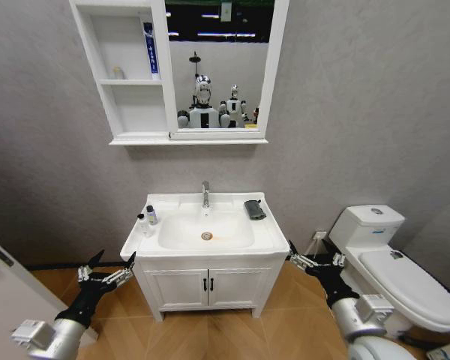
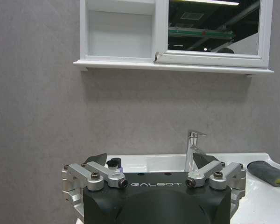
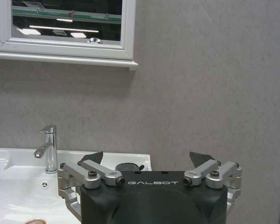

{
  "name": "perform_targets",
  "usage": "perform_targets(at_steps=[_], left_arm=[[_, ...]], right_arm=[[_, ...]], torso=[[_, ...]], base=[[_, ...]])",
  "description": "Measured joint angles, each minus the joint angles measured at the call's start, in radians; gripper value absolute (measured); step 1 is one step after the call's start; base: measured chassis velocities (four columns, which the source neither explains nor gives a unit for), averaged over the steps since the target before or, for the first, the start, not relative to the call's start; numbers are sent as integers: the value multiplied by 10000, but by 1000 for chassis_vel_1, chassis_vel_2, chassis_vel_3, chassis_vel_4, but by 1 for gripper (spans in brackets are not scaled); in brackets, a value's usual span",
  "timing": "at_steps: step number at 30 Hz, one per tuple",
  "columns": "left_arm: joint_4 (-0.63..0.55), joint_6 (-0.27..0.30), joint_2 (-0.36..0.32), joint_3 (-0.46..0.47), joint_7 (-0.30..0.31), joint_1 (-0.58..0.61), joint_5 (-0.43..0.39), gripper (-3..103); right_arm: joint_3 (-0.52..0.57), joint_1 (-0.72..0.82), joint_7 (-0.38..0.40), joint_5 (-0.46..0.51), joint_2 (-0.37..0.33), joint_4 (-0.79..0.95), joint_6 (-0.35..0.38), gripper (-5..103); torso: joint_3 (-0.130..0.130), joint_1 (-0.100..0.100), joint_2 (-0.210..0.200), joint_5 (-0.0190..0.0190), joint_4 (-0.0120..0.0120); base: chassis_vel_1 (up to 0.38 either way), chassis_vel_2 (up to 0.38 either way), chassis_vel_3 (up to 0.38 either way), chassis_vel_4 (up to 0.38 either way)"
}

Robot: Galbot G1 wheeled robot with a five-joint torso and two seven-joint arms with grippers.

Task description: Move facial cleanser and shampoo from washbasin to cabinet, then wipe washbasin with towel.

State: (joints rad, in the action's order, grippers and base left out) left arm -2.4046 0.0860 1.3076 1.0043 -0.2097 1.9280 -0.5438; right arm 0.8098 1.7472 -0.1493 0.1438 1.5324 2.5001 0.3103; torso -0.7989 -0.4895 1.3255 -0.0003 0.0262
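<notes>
Head view, things: the washbasin [image 1: 266,241] stands centred below the cabinet [image 1: 127,82]. Two small bottles, one white [image 1: 143,225] and one grey-capped [image 1: 151,215], stand upright at the basin's left rear corner. The dark towel [image 1: 255,209] lies on the right rear ledge, near the faucet [image 1: 205,193].

Head view, tools: the left tool [image 1: 109,268] hangs low just off the basin's left front corner, fingers spread wide, holding nothing. The right tool [image 1: 301,256] hangs off the right front corner, also spread and empty.

Left wrist view: the left tool [image 2: 150,164] faces the wall, wide open with nothing between its fingers. A dark bottle cap [image 2: 114,163] peeks over the tool body just ahead; the faucet [image 2: 194,149] and the towel [image 2: 269,172] lie further across the basin.

Right wrist view: the right tool [image 3: 149,161] is wide open and empty; the basin ledge [image 3: 18,161] and faucet [image 3: 48,147] lie ahead of it and to one side.

Key relation: the bottles stand ahead of and above the left tool, long axes vertical. The left arm is judged clearly nearer them; the right arm sits nearer the towel.
</notes>
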Motion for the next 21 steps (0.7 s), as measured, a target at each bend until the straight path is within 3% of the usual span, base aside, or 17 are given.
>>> perform_targets(at_steps=[14,21], left_arm=[[153,-107,35,-68,-67,-34,21,100],[821,415,-201,-925,839,-1179,551,100]], right_arm=[[-150,-69,-21,-27,-24,-29,-69,100],[-224,-56,-63,-49,47,-321,-174,100]], torso=[[-5,-14,-7,-1,0],[0,2,-1,-1,-2]], base=[[-99,99,105,-104],[-2,-4,-1,3]])
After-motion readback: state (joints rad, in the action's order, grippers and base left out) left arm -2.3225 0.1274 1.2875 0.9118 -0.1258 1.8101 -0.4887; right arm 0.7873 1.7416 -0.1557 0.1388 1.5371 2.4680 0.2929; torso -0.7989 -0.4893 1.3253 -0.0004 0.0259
